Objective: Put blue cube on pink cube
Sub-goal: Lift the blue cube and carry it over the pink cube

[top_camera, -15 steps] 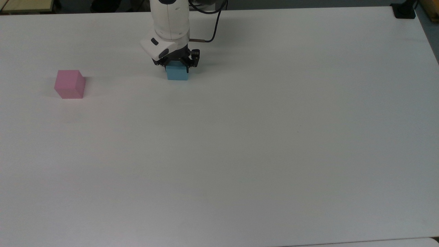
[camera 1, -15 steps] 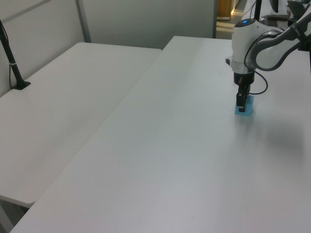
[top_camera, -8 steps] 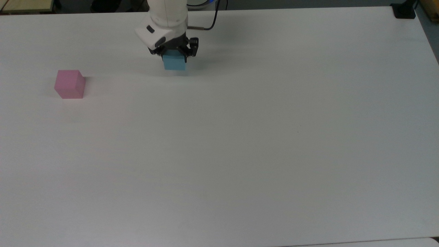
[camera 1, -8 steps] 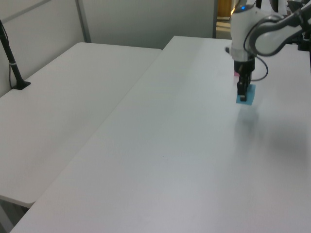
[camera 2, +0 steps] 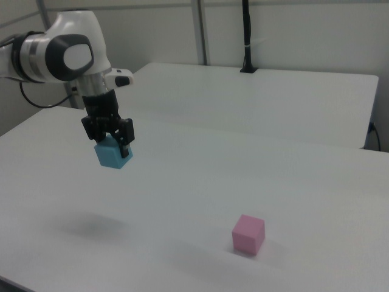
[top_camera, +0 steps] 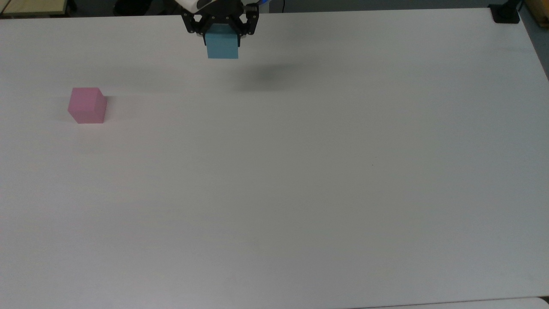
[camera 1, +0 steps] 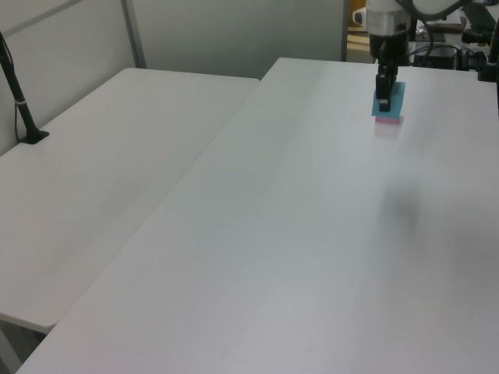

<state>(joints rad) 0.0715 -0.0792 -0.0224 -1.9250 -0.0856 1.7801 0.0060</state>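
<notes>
No brand, label or writing is legible on any surface.

The gripper (top_camera: pixel 221 31) is clamped on the blue cube (top_camera: pixel 222 46), with one black finger on each of two opposite sides. The blue cube hangs in the air, clear of the table (top_camera: pixel 300 180); in the right view the gripper (camera 2: pixel 110 139) holds the blue cube (camera 2: pixel 113 153) well above the table (camera 2: pixel 182 182), and a soft shadow lies on the surface below it.

The pink cube (top_camera: pixel 87 105) rests on the table, well apart from the blue cube, toward the top view's left. In the right view the pink cube (camera 2: pixel 248 233) sits near the front, toward the right view's right of the gripper.

Hidden or cut off:
- In the top view the arm is cut off by the upper edge; the gripper body and the upper part of the blue cube sit between the fingers.
- In the left view the gripper (camera 1: pixel 386 86) partly covers the blue cube (camera 1: pixel 390 101). A thin pink strip (camera 1: pixel 387 121) shows directly under it in line of sight; this is the pink cube farther back, mostly hidden.
- In the left view the arm's upper links are cut off at the top edge.

A black post (camera 2: pixel 247 36) stands on the far second table (camera 2: pixel 255 97) in the right view.
</notes>
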